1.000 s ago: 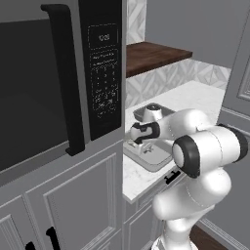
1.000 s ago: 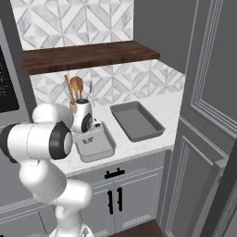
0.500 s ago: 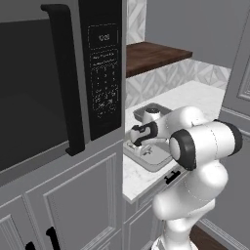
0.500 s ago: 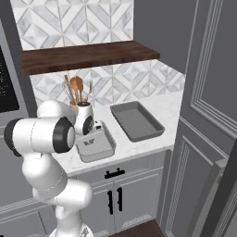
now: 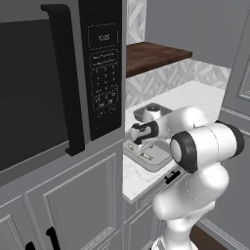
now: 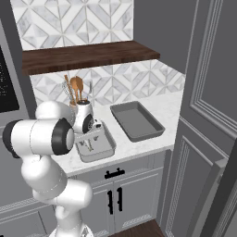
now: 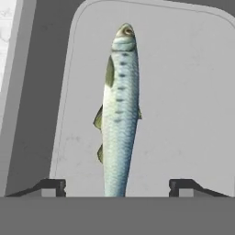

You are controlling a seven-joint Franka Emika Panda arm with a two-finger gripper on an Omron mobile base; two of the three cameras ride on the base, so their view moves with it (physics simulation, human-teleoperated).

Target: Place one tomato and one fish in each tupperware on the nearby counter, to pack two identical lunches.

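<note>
Silver-blue fish (image 7: 120, 114) with dark spots and olive fins, on pale grey tray (image 7: 183, 92). Second tray (image 6: 136, 121) darker grey. White marble counter (image 6: 171, 104), dark brown shelf (image 6: 88, 54), grey-white diamond backsplash (image 6: 69, 21), black microwave (image 5: 53, 83), grey cabinets (image 6: 134, 194) with black handles (image 6: 114, 174).

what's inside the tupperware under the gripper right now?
One fish lies on the floor of the near tupperware, between the open gripper's fingertips. No tomato on the floor that shows; the gripper covers part of that tray in the base views. The far tupperware holds nothing.
</note>
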